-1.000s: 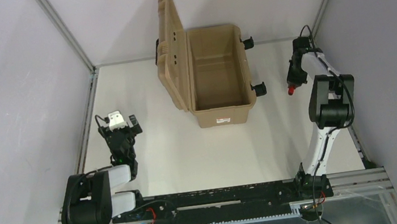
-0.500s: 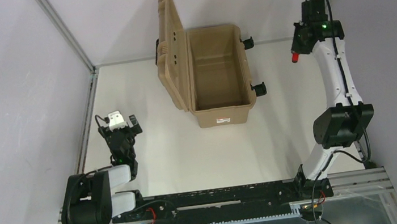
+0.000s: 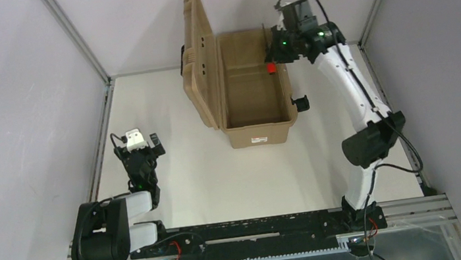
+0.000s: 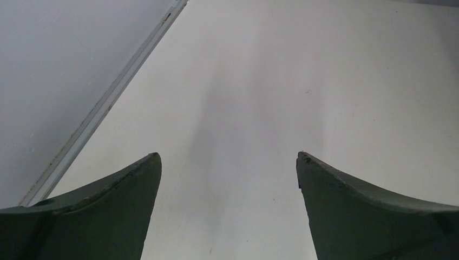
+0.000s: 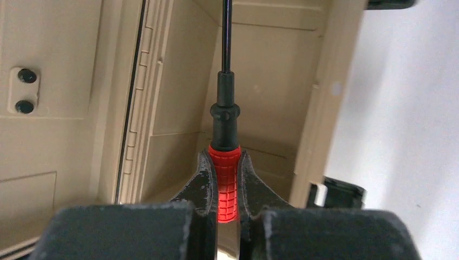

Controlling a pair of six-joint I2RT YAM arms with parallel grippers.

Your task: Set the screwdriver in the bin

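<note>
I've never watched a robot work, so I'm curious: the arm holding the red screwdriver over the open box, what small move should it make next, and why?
Probably ease the right gripper a little toward the middle of the bin before letting go. Its jaws are shut on the screwdriver, which hangs just inside the bin's right wall, close to the rim.

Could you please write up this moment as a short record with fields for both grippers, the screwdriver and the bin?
right gripper: shut on the screwdriver, above the bin
screwdriver: held by its red handle, shaft pointing forward over the bin's interior, near its right wall
bin: lid open, standing on the table
left gripper: open, holding nothing
task: screwdriver not yet released
</note>
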